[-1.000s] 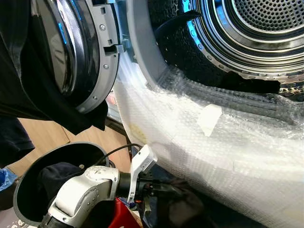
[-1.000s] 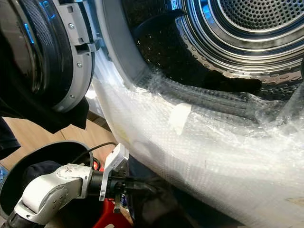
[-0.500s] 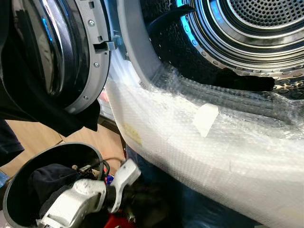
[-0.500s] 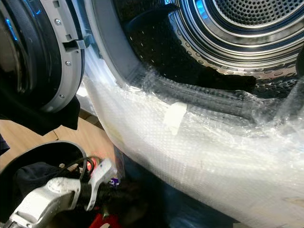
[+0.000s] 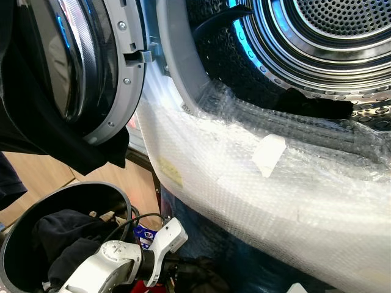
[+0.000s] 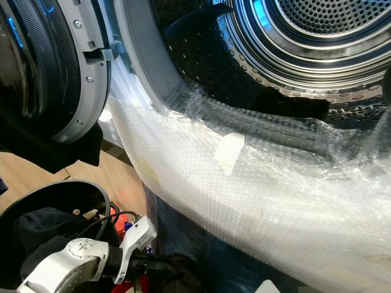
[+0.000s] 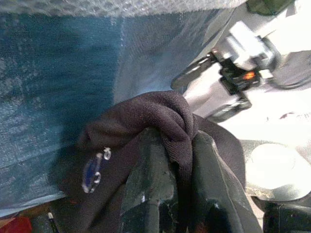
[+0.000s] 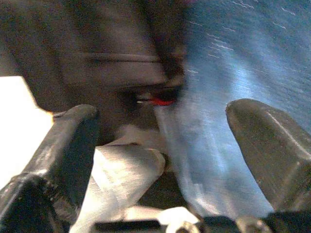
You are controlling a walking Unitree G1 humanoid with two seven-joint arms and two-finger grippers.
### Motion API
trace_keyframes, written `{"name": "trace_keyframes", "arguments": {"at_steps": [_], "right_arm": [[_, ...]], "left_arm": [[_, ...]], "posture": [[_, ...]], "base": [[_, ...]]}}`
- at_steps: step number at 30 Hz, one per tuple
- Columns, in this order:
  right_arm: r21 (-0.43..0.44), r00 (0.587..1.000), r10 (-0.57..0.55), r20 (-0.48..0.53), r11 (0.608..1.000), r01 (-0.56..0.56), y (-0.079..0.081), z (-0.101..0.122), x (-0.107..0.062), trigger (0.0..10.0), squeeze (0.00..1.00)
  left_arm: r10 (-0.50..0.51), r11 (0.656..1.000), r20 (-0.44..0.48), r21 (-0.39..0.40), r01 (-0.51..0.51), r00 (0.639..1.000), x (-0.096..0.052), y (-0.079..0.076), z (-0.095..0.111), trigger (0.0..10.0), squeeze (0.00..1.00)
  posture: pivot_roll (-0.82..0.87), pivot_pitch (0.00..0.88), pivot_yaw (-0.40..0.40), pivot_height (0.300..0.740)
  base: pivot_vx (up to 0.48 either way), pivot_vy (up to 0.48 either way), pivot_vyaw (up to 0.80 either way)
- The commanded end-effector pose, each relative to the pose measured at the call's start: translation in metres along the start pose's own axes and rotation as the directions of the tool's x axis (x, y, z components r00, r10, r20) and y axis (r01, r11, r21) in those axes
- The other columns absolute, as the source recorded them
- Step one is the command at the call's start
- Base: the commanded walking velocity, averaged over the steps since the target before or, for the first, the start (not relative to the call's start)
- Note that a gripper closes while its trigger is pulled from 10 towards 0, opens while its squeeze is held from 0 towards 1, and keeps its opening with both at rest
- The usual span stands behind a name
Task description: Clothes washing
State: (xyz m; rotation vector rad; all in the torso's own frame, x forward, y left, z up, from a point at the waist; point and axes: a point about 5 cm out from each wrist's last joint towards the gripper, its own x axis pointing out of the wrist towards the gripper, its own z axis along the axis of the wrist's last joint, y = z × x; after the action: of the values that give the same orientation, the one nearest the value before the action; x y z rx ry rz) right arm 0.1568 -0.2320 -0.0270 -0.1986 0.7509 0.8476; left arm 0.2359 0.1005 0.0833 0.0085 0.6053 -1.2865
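Observation:
The washing machine stands open, its steel drum (image 5: 342, 36) at the upper right and its round door (image 5: 91, 67) swung out to the left. One dark garment (image 5: 317, 107) lies at the drum's mouth. My left gripper (image 7: 177, 141) is low in front of the machine, below the bubble-wrapped front, shut on a dark brown garment (image 7: 150, 109) that bunches over its fingers. From the head, that gripper (image 5: 195, 274) sits just right of the black laundry basket (image 5: 73, 194), which holds more dark clothes (image 5: 61, 229). My right gripper (image 8: 163, 121) is open, blurred, close to a blue surface.
Bubble wrap (image 5: 244, 183) with a white tape patch (image 5: 269, 154) covers the machine's lower front. A black cloth (image 5: 36, 140) hangs over the door. Wooden floor (image 5: 36, 174) shows beside the basket. A red object and cables lie near my left arm.
My left arm has dropped lower and a little left beside the basket, still holding the dark garment. The head view has shifted slightly.

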Motion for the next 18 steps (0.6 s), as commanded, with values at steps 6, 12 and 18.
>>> {"name": "trace_keyframes", "arguments": {"at_steps": [6, 12, 18], "right_arm": [[-0.092, 0.977, 0.179, 0.116, 0.981, -0.169, 0.031, 0.036, 0.012, 10.0, 1.00], [-0.092, 0.984, 0.137, 0.116, 0.988, -0.127, 0.033, 0.049, 0.022, 10.0, 1.00], [-0.062, 0.987, 0.101, 0.129, 0.994, -0.093, 0.029, 0.058, 0.029, 10.0, 1.00]], "left_arm": [[-0.111, 0.992, -0.011, 0.067, 0.111, 0.994, 0.014, -0.010, 0.007, 0.0, 0.00], [-0.134, 0.986, -0.013, 0.094, 0.134, 0.991, 0.029, -0.016, 0.010, 0.0, 0.00], [-0.063, 0.990, 0.049, 0.126, 0.056, 0.997, 0.043, -0.009, 0.025, 0.0, 0.00]], "posture": [[-0.05, 0.000, 0.020, 0.740], [-0.06, 0.000, 0.023, 0.740], [-0.06, 0.000, 0.006, 0.740]], "base": [[0.000, 0.000, 0.00], [0.000, 0.000, 0.00], [0.000, 0.000, 0.00]]}}
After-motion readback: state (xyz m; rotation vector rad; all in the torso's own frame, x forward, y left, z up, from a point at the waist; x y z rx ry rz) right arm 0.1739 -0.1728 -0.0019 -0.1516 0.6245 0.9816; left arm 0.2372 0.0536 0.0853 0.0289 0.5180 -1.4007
